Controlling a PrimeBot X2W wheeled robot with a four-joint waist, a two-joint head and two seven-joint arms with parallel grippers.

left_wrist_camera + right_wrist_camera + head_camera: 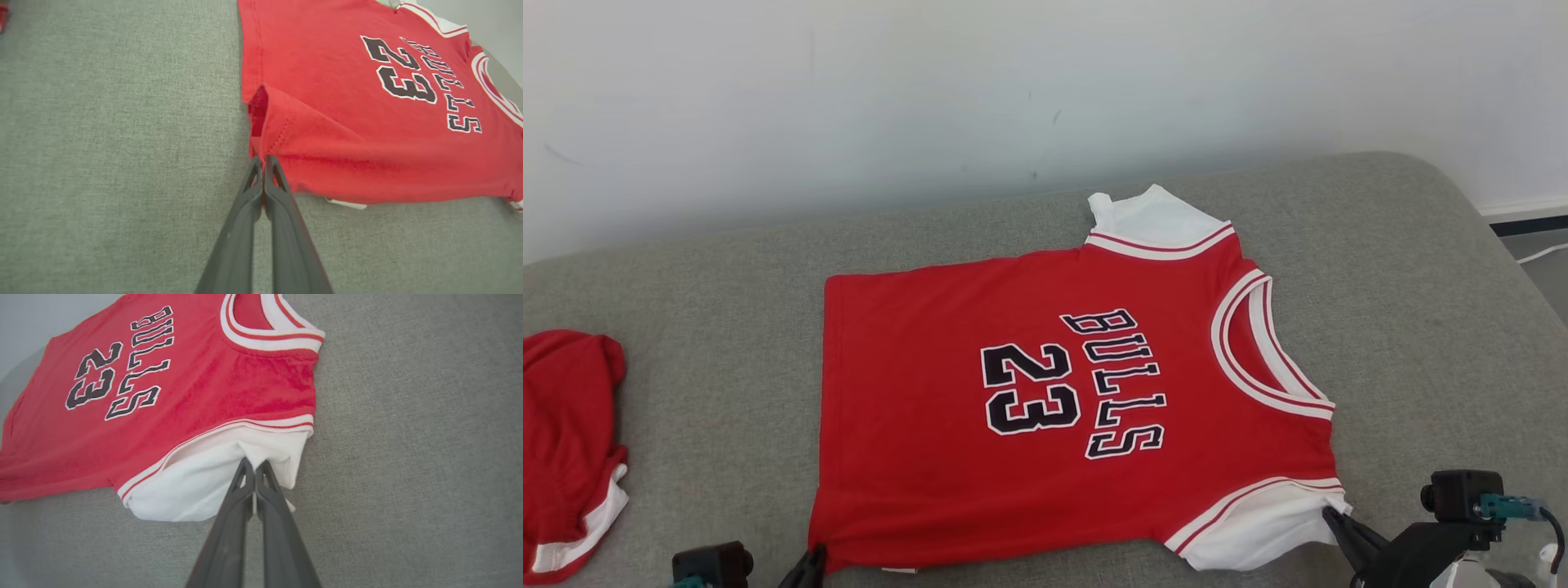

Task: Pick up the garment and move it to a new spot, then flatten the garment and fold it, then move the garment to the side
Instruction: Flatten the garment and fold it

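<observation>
Red Bulls 23 jersey (1045,408) lies spread face-up, middle of the grey fabric cushion (727,327), collar toward the robot's right. Left gripper (261,160): jaws closed tight, pinching the near hem corner (278,134), which is lifted into a small tent. Right gripper (254,464): jaws closed tight on the near white sleeve (196,490). Two grips along one edge, probably to carry that side over for a fold. Second red garment (568,441) sits well apart at the left.

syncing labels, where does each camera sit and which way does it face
head: on the head, looking down at the jersey on the cushion; left gripper and right gripper at bottom.
left wrist: looks along its gripper, shut on the hem corner.
right wrist: looks along its gripper, shut on the white sleeve.
shared: the 23 print.
</observation>
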